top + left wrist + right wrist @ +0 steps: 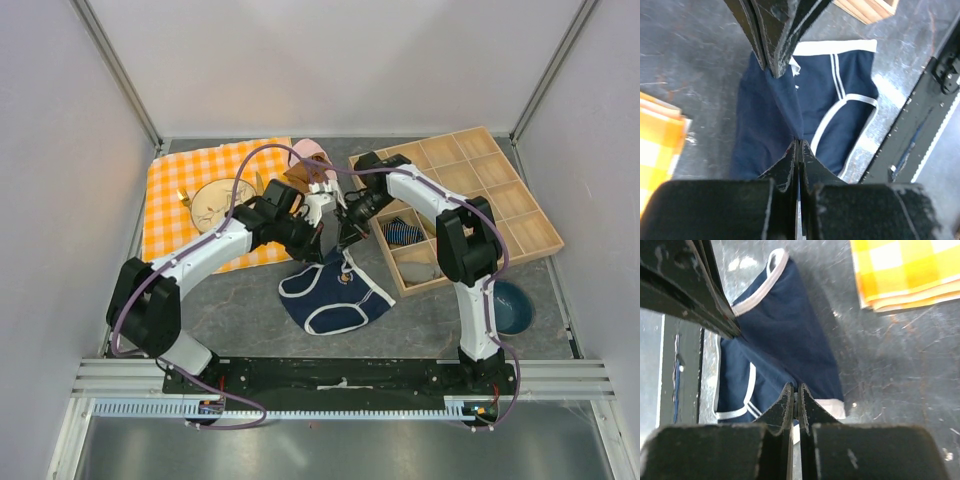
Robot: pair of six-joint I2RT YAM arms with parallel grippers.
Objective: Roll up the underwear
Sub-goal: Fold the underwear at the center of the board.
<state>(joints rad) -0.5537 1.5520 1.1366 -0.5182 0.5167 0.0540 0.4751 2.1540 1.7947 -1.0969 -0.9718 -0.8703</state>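
The underwear (335, 295) is navy blue with white trim and lies spread on the grey table, its far edge lifted. My left gripper (319, 248) is shut on that far edge; the left wrist view shows the cloth (790, 105) pulled up into the closed tips (799, 143). My right gripper (345, 238) is shut on the same edge close beside it; the right wrist view shows the cloth (785, 340) and its white waistband pinched between the tips (795, 389). The two grippers are nearly touching.
An orange checked cloth (185, 195) with a plate (222, 202) lies at the left. A wooden compartment tray (470, 200) holding a striped rolled cloth (405, 232) stands at the right. Pink and brown garments (308, 160) lie behind the grippers. A blue bowl (515, 305) sits at right front.
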